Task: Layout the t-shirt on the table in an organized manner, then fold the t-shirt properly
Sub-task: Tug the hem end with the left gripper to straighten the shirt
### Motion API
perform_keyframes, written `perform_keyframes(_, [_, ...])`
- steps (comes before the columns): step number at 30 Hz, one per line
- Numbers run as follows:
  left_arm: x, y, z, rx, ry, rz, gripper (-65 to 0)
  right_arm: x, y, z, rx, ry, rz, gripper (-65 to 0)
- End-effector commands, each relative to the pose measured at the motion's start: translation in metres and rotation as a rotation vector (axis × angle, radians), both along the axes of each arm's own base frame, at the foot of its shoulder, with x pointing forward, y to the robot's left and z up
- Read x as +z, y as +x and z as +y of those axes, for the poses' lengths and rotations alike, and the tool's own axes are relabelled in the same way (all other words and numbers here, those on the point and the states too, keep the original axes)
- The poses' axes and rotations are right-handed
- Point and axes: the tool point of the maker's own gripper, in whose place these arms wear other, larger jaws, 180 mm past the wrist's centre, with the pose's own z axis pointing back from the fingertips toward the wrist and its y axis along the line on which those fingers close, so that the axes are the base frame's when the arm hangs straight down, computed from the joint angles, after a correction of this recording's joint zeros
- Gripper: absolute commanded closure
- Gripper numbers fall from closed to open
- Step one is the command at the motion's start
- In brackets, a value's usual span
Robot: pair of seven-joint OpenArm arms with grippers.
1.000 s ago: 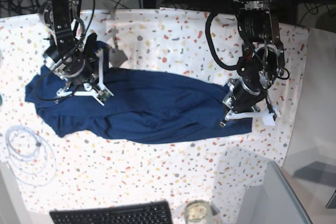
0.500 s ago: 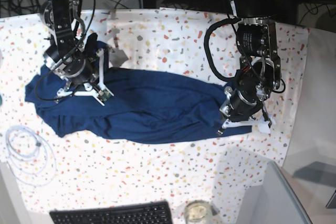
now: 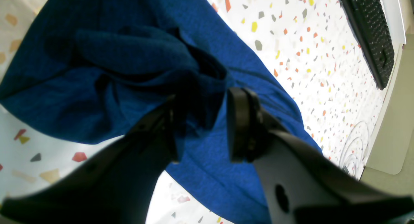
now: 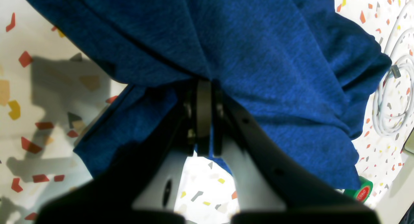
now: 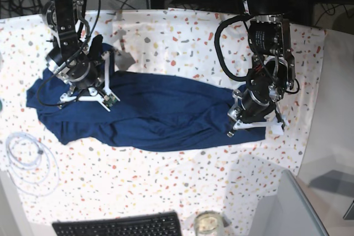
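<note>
Both fingers point(image 3: 237, 123) astride bunched t-shirt point(image 3: 136, 72); right fingers point(image 4: 203, 120) pinching cloth.

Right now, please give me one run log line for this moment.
stage: laying out | t-shirt: bunched lengthwise on table | right gripper: shut on t-shirt | left gripper: jaws apart around cloth

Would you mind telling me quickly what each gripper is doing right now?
Left gripper: jaws open, straddling a fold of the t-shirt, no longer pinching it.
Right gripper: shut on the t-shirt.
</note>
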Motion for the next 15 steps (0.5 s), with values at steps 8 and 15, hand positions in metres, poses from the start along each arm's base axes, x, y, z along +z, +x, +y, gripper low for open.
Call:
perform_keyframes(8, [0.0141,0.0093,0.0008,0.001,0.007,-0.049,-20.4,0.009,0.0092,-0.0002,0.001,0.005,-0.038,0.0])
perform_keyframes(15, [0.0147,0.0096,0.0011,0.002,0.008,-0.051,-17.6,0.009,0.0092,-0.0002,0.001,0.005,-0.038,0.0])
